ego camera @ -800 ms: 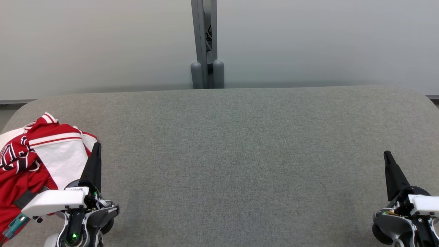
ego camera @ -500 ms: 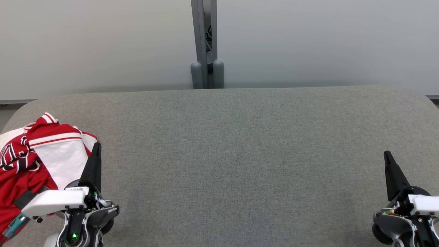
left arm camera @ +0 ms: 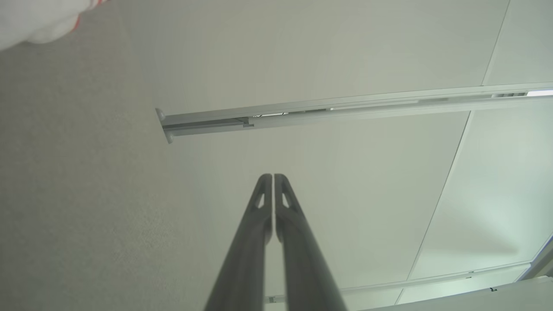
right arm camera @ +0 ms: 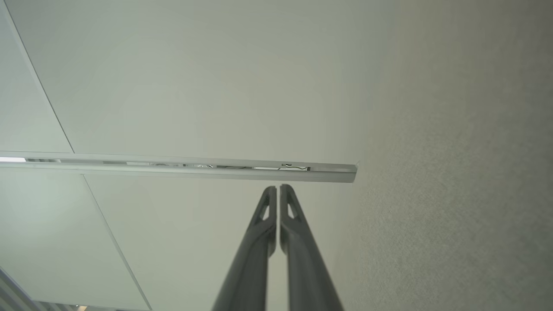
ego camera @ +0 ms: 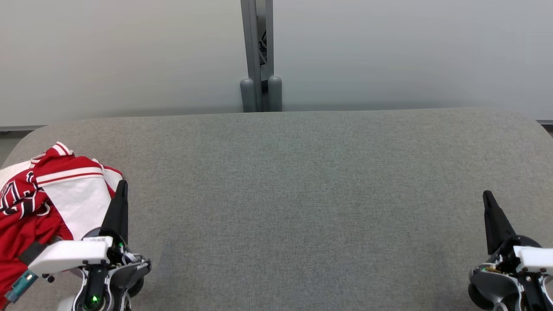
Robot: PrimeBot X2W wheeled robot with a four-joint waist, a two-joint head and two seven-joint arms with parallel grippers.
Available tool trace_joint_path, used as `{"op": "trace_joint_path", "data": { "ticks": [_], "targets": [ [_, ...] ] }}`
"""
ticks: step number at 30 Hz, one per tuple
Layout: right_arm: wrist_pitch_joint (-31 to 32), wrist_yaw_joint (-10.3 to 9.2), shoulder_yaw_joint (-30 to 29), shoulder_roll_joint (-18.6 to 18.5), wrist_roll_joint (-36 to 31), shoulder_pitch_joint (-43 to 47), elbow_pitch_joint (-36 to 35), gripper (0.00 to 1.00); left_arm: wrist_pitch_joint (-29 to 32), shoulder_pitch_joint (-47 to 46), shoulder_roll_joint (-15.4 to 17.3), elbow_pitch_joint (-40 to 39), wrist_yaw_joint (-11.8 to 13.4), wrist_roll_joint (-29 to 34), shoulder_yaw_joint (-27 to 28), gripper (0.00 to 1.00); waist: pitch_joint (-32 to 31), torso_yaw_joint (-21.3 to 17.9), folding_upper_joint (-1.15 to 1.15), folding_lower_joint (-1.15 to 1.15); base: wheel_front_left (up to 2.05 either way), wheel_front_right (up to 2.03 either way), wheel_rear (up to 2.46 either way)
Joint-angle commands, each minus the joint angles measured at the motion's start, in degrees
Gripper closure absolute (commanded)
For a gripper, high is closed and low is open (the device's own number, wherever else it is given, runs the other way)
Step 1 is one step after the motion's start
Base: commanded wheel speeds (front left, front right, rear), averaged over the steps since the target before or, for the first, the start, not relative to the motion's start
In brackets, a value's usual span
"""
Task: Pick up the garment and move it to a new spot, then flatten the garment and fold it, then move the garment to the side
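Grippers: two are counted; left gripper (ego camera: 122,185) and right gripper (ego camera: 487,195) are clenched, empty.
Garment: one garment (ego camera: 73,198) is bunched just beside left gripper.
Table: one table (ego camera: 302,194) is seen.

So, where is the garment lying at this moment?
In the head view the garment lies crumpled at the left end of the grey table, close to the robot, right beside the shut left pincer.

Lab-like test bay: grey felt table (ego camera: 302,194), white partition panels (ego camera: 389,52) (metal-framed).
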Motion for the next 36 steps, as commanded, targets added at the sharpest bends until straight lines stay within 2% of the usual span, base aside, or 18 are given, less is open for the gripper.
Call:
{"op": "trace_joint_path", "data": {
  "ticks": [1,8,19,25,30,36],
  "targets": [
    [0.0,0.0,0.0,0.1,0.0,0.1,0.2,0.0,0.0,0.2,-0.1,0.2,0.0,0.0,0.0,0.0,0.0,0.0,0.0,0.0,0.0,0.0,0.0],
    [-0.2,-0.01,0.4,1.4,0.0,3.1,2.8,0.0,-0.1,3.8,-1.1,2.8,0.0,0.0,-0.6,0.0,0.0,0.0,0.0,0.0,0.0,0.0,0.0],
    [-3.3,0.0,3.7,0.2,-3.3,4.0,1.7,0.0,-3.5,4.5,-0.4,0.4,0.0,2.3,-4.8,0.0,-0.8,-0.1,0.0,0.0,0.0,0.0,0.0],
    [-4.8,0.0,4.4,0.0,-10.4,4.2,1.4,0.0,-5.3,4.9,-0.2,-1.2,0.0,9.3,-5.7,0.0,-1.2,-0.2,0.0,0.0,0.0,0.0,0.0],
    [-5.9,0.0,5.5,-0.1,-16.9,4.6,0.5,0.0,-6.6,5.6,-0.6,-2.5,0.1,17.7,-3.7,0.0,-1.6,-0.2,0.0,0.0,0.0,0.0,0.0],
    [-7.3,0.0,6.8,-0.3,-24.8,5.0,-0.8,0.0,-8.0,6.3,-0.6,-4.8,1.6,26.8,-5.4,0.0,-2.0,-0.3,0.0,0.0,0.0,0.0,0.0]
  ]
}}
